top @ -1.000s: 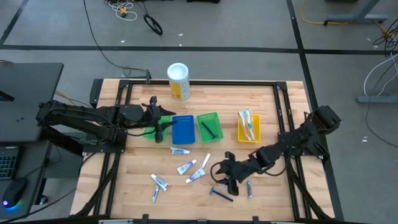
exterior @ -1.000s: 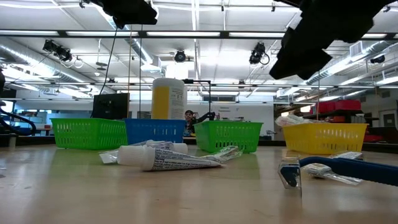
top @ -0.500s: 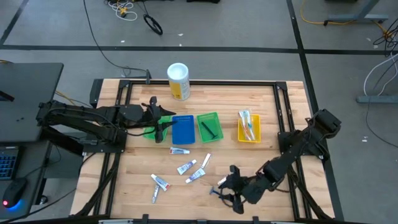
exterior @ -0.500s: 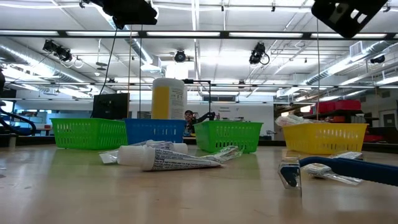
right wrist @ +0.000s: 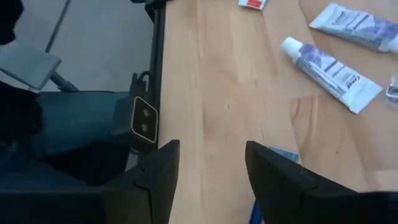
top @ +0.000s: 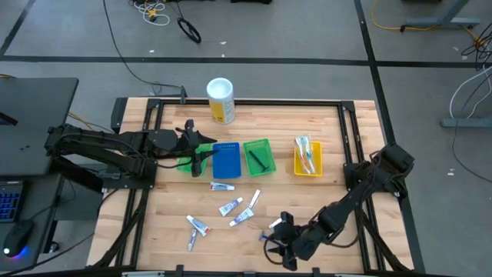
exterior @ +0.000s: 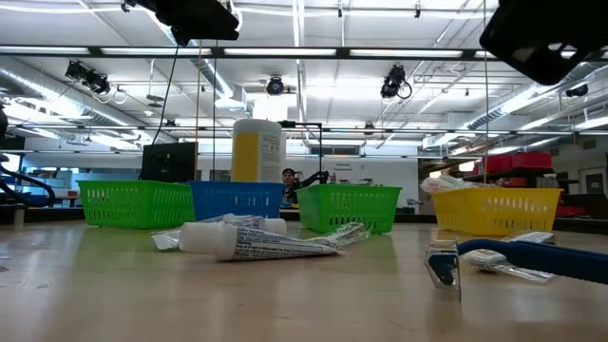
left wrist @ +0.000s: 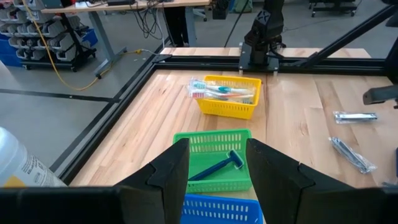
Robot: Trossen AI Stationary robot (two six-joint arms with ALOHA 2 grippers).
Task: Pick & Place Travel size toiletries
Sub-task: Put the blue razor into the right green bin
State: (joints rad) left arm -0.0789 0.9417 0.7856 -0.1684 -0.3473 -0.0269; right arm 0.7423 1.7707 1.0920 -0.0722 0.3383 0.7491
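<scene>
I'm looking down on the wooden table (top: 323,192), where loose toiletries (top: 231,208) are lying at six o'clock of the blue tray (top: 226,161). I'm holding the right gripper (top: 278,248), fingers spread and empty, above the dark blue razor (exterior: 532,258) at five o'clock near the front edge. I'd be squaring up over its handle before descending. Left gripper (left wrist: 214,165) is waiting, spread, over the trays.

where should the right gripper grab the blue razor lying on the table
Across the middle of the handle, from straight above. The blue razor lies flat on the wood, and its long slim handle gives the open right gripper two narrow sides to close on. The wider head at one end would likely twist in the fingers.
</scene>
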